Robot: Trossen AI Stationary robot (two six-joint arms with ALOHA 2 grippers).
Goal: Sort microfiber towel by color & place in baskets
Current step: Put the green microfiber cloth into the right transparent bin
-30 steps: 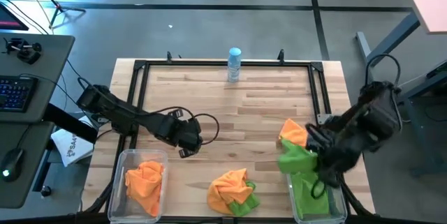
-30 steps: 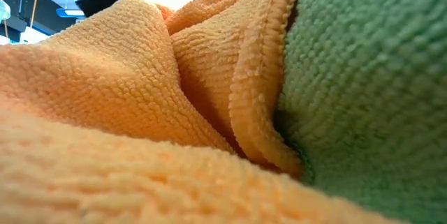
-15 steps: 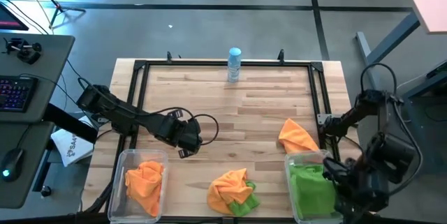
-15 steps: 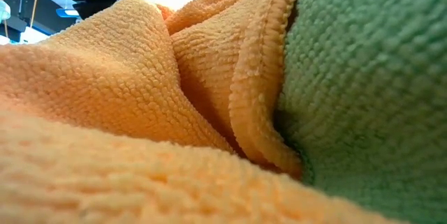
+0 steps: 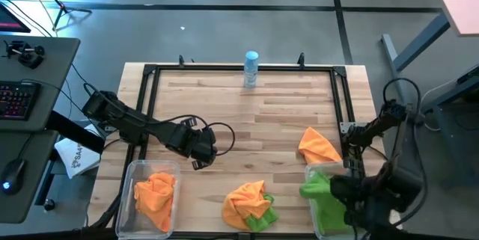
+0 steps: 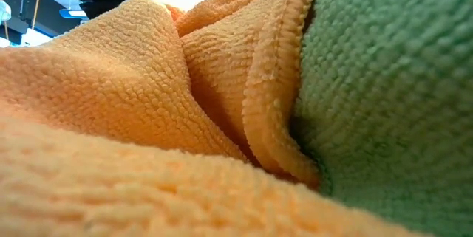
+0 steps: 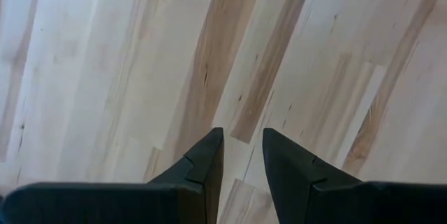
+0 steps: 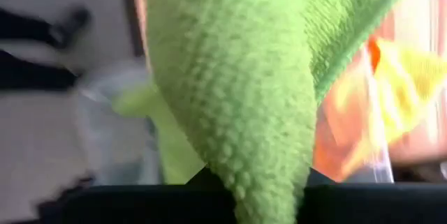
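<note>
My right gripper [image 8: 267, 199] hangs over the right basket [image 5: 320, 171] at the near right, shut on a green towel [image 5: 315, 188]. The left basket [image 5: 132, 173] at the near left holds orange towels [image 5: 155, 191]. A pile of orange and green towels [image 5: 249, 202] lies at the near edge between the baskets and fills the low view [image 6: 222, 119]. One orange towel [image 5: 317, 144] lies on the table just beyond the right basket. My left gripper [image 7: 243, 144] hovers open over bare wood, left of the table's middle [image 5: 196, 152]. My right gripper pinches a bunched part of the green towel [image 8: 262, 175] between its two fingers, which point down from above. One layer or several, I cannot tell. The towel hangs slack below the fingers, over the right basket's left rim [image 5: 308, 184].
A white-and-blue bottle [image 5: 251, 69] stands at the far edge, inside the black metal frame [image 5: 224, 69] that runs round the table. Bare wood lies across the table's middle. A desk with a keyboard [image 5: 16, 99] stands left of the table.
My right arm has swung toward the table's near edge, sunk lower over the right basket and rolled its wrist. It has stayed shut on the green towel, which has come along and now hangs at the basket's left rim.
</note>
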